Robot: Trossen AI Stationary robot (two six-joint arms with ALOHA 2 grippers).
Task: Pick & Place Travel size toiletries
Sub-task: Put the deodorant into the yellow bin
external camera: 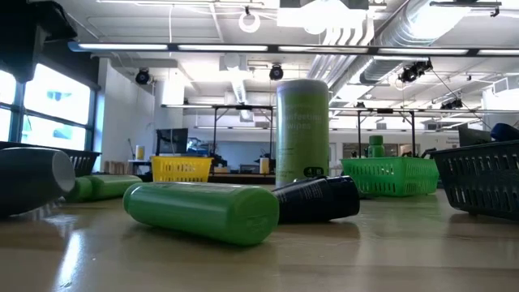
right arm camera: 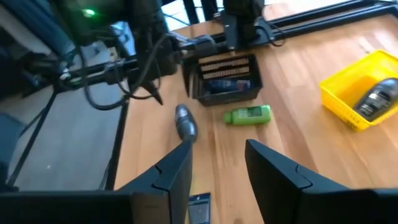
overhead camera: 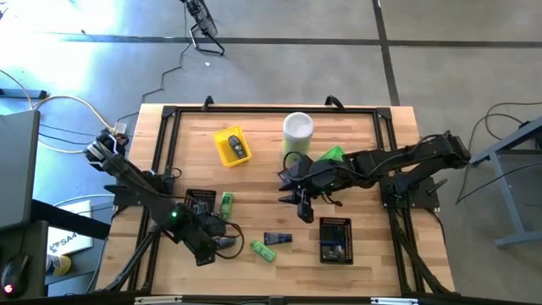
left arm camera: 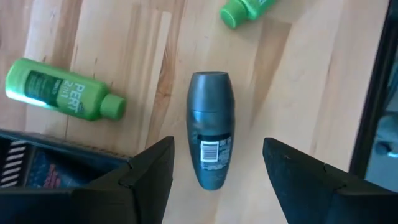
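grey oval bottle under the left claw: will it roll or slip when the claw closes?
Probably both. The dark grey oval bottle lies on its side on bare wood, so a nudge may roll it. Its smooth, rounded body looks slippery and could squirt out. The left claw is open and straddles it, which should help centre it.

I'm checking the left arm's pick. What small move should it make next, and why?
Probably lower straight down and close. The left end effector hovers open above the dark grey roll-on, which lies flat on the table, centred between the fingers with bare wood either side. The green bottle lies clear of it.
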